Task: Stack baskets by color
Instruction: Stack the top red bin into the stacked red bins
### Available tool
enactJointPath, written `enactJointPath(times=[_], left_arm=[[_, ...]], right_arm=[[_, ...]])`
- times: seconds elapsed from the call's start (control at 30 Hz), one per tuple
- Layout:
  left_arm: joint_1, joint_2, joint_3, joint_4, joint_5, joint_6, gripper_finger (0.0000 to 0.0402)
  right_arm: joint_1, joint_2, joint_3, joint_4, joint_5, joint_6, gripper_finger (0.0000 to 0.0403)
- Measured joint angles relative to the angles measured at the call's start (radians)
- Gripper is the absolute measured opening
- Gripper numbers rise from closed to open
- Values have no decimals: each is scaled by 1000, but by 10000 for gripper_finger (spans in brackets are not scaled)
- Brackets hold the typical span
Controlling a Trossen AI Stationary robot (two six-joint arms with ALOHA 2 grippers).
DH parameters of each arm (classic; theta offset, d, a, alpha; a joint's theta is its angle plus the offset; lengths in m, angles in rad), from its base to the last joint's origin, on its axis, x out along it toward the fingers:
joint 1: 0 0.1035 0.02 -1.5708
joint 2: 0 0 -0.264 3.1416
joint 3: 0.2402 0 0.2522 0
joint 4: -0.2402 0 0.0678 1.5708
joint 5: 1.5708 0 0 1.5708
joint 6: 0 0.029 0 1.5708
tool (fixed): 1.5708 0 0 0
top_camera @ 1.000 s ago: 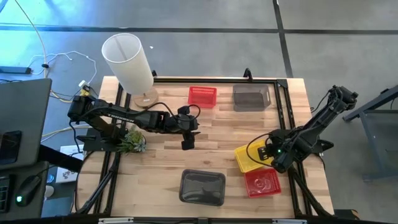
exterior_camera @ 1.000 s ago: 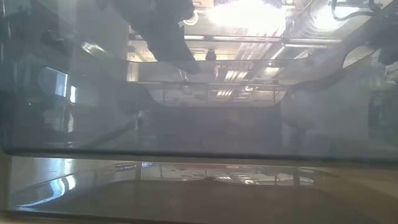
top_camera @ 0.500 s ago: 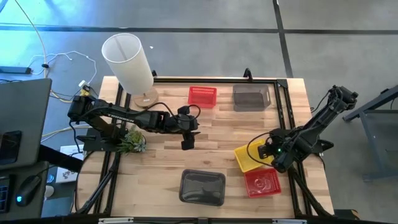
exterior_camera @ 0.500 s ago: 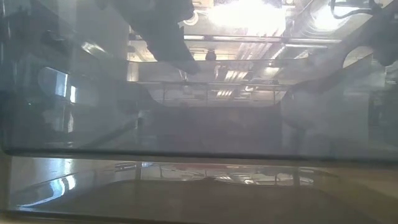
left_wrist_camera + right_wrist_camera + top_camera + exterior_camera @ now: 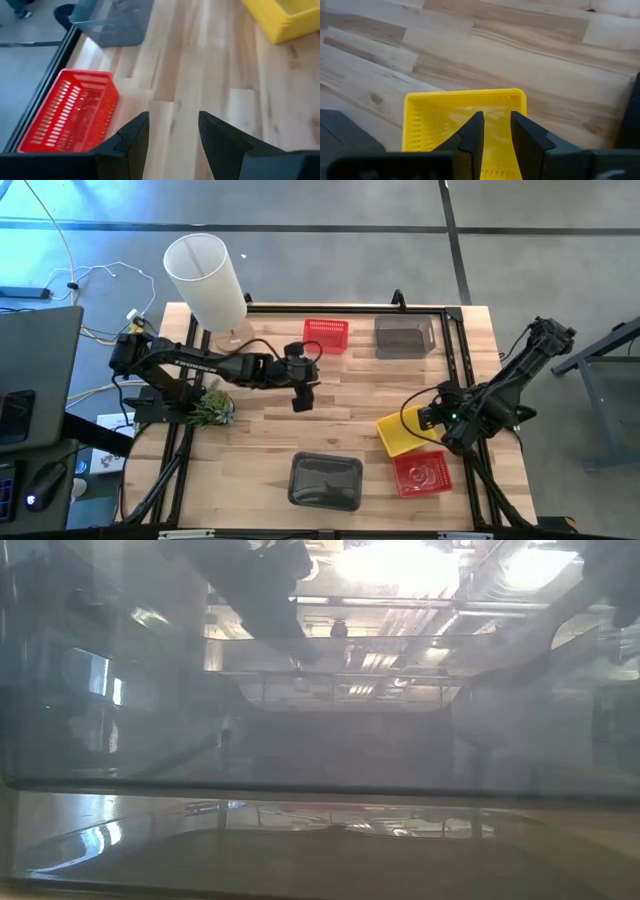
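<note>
The table carried five visible basket positions. A red basket sat at 12 o'clock on the board, with a grey basket just beside it toward 1 o'clock. A second grey basket lay at 6 o'clock. A yellow basket rested at 4 o'clock, touching a second red basket at 5 o'clock. How many were nested in each could not be told.

The right gripper hung over the yellow basket, fingers parted by a narrow gap and clamped on nothing, as the right wrist view showed. The left gripper hovered near centre, just short of the 12 o'clock red basket, fingers apart and empty.

Judged from their thin mesh walls, the baskets would be light, somewhat flexible and prone to skid on the smooth wood. The best hold appeared to be one finger inside and one outside a short wall, at the rim. The low view was obscured and gave nothing usable.
</note>
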Motion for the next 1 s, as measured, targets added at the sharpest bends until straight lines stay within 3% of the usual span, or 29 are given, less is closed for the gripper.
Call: enactJointPath(times=[0.2, 0.4, 0.53, 0.8, 1.0], left_arm=[[57, 0, 0, 11, 0, 108, 156], [135, 0, 3, 55, 0, 205, 156], [186, 0, 70, -24, 8, 219, 156], [311, -1, 200, -142, 170, 357, 156], [429, -1, 214, -173, 273, 374, 156]], right_arm=[[0, 2, 2, 2, 11, 0, 83], [0, 2, 2, 48, 137, -83, 83], [0, 2, 2, 58, 172, -112, 83], [0, 2, 2, 56, 172, -113, 83], [0, 2, 2, 56, 172, -113, 83]])
